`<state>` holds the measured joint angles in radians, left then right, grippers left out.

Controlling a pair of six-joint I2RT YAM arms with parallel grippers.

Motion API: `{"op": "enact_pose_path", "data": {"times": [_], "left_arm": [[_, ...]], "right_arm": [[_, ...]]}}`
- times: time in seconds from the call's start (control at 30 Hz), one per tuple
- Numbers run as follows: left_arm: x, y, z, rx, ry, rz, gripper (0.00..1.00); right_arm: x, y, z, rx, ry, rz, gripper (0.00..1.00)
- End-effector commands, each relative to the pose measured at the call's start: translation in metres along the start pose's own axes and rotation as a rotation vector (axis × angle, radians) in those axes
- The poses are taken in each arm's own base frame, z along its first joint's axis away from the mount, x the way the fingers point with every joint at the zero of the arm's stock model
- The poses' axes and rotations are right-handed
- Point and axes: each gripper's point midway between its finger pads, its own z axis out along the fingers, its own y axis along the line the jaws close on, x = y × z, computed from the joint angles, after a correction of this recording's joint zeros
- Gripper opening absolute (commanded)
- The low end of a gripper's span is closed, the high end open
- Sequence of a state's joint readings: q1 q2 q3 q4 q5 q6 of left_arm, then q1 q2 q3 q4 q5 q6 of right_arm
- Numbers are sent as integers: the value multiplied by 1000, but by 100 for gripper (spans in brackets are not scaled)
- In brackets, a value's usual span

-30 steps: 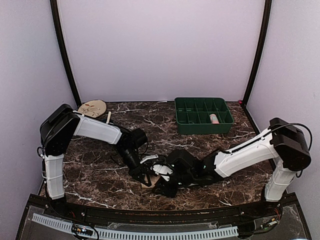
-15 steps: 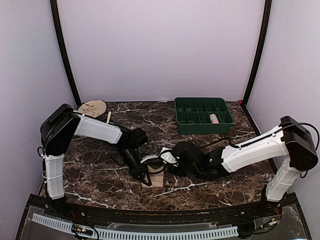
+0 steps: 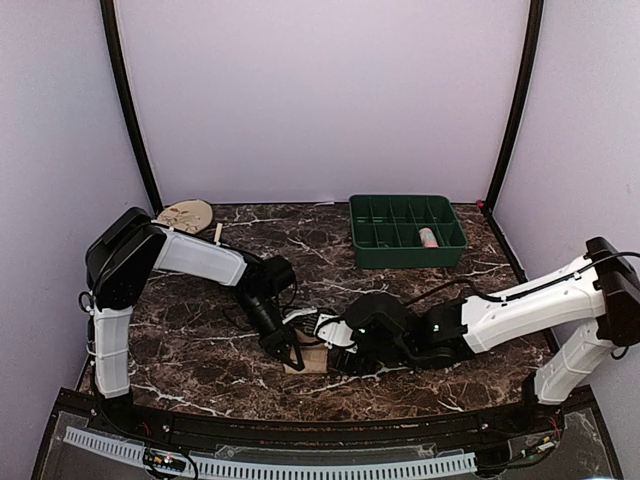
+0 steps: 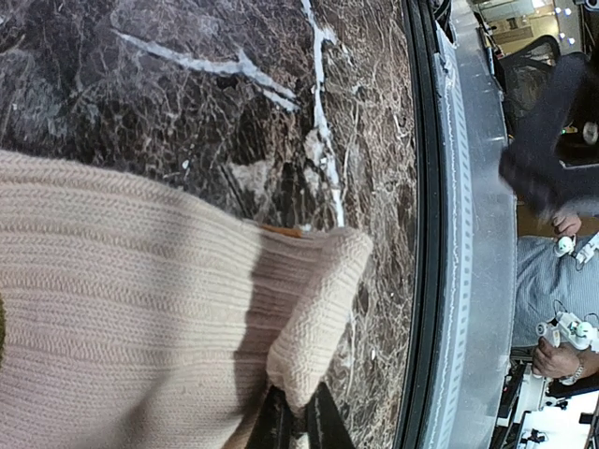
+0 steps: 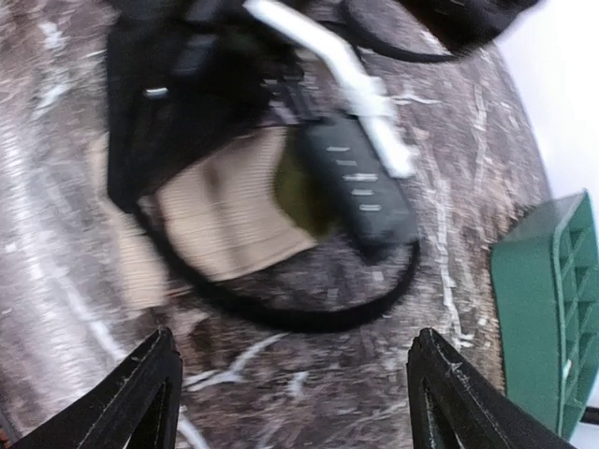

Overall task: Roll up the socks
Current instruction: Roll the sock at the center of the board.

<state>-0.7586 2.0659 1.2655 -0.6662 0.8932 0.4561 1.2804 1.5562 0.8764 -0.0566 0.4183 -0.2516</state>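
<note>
**A:** Two arms at work, yes? What is nearest to their bases?

**B:** Nearest is the table's front edge with a white slotted strip (image 3: 270,465). Beyond that edge, the left wrist view shows a person (image 4: 552,281) in a striped shirt.

**A:** And the tan sock (image 4: 140,309), where is it?

**B:** It lies flat on the table (image 3: 200,340), a little in front of the bases, between the two grippers. The left gripper (image 4: 298,426) is clamped on a corner of its folded end.

**A:** Which way does it point?

**B:** In the left wrist view the knitted ribs run toward that folded end, and the end faces the front edge. From above the sock is only a short tan patch, so I cannot tell its long axis there.

**A:** The right gripper (image 5: 292,341)?

**B:** Its fingers stand wide apart, with nothing between them. It is just beside the sock, not touching it.

**A:** And the surface?

**B:** It is dark brown marble with white veins.

**A:** Farther back?

**B:** A green bin (image 3: 407,230) stands at the back right. The pink sock (image 3: 428,237) lies in a compartment on its right side, too small to see in detail. A plate (image 3: 185,215) is at the back left. Behind them are pale lilac walls with black posts (image 3: 130,110) in the corners.
</note>
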Motion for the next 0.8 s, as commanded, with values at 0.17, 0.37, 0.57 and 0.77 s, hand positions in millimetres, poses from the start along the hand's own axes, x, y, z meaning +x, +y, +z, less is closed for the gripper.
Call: {"op": "enact_pose_path", "data": {"times": [0.17, 0.37, 0.57, 0.77], "left_arm": [[-2, 3, -2, 13, 5, -24, 0], [-2, 4, -1, 17, 4, -28, 0], [-2, 5, -1, 22, 2, -32, 0], [-2, 5, -1, 22, 0, -34, 0]], "right_arm": [[0, 52, -3, -154, -12, 0, 77], [2, 62, 11, -170, 1, -39, 77], [-3, 64, 21, -166, -8, -66, 77], [-6, 71, 25, -192, -17, -98, 73]]}}
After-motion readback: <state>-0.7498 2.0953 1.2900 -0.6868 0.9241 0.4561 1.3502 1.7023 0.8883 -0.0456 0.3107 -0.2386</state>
